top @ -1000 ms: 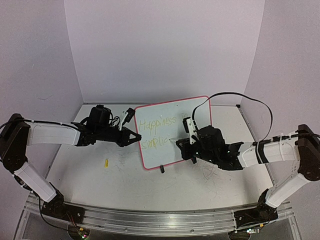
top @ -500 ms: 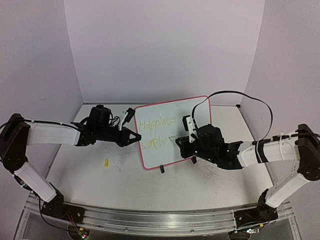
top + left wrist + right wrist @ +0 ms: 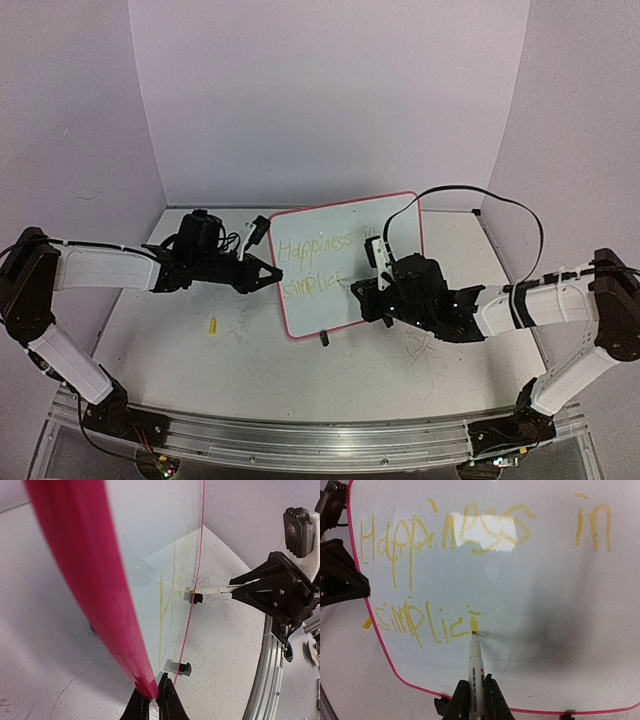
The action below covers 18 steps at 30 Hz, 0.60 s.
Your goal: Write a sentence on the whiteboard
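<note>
Whiteboard (image 3: 332, 308), seen from the top camera, stands tilted near the middle of the table (image 3: 250, 365), toward its far edge. The left gripper (image 3: 275, 277) pinches its left rim and the right gripper (image 3: 362, 289) meets its face beside the sentence (image 3: 315, 262).

The left wrist view shows the left gripper (image 3: 154, 701) clamped tight on the red-pink rim (image 3: 80, 580), with the marker (image 3: 210, 589) touching the board's face.

In the right wrist view, the right gripper (image 3: 476, 700) is closed around the marker (image 3: 475, 670). "Happiness" (image 3: 445, 535) and "in" (image 3: 592, 527) are finished. The second line reads "simplici" (image 3: 425, 625), with the tip resting at the last letter. Probably only "ty" remains.
</note>
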Motion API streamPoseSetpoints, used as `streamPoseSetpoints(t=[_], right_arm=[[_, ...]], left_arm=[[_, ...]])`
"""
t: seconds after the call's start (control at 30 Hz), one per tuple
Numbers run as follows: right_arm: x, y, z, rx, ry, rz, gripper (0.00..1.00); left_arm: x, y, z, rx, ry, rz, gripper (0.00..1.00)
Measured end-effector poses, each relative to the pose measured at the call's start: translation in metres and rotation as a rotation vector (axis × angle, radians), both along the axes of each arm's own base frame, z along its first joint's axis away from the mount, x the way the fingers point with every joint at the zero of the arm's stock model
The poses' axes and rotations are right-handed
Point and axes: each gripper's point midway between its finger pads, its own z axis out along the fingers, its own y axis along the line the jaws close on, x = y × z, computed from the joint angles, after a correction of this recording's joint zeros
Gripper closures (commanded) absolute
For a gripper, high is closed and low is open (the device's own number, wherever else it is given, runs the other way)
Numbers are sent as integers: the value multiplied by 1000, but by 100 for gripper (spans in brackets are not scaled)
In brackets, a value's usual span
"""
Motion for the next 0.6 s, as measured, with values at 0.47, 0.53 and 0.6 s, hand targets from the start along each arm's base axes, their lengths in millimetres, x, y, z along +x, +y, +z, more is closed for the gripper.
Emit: streamPoseSetpoints(t=[0.47, 0.53, 0.6], right_arm=[[-8, -3, -7, -5, 29, 5, 100], [-8, -4, 3, 14, 14, 5, 100], [-6, -5, 13, 34, -4, 2, 100]], left_arm=[[0, 0, 0, 1, -2, -1, 100], [0, 0, 0, 0, -2, -1, 100], [0, 0, 0, 0, -2, -1, 100]])
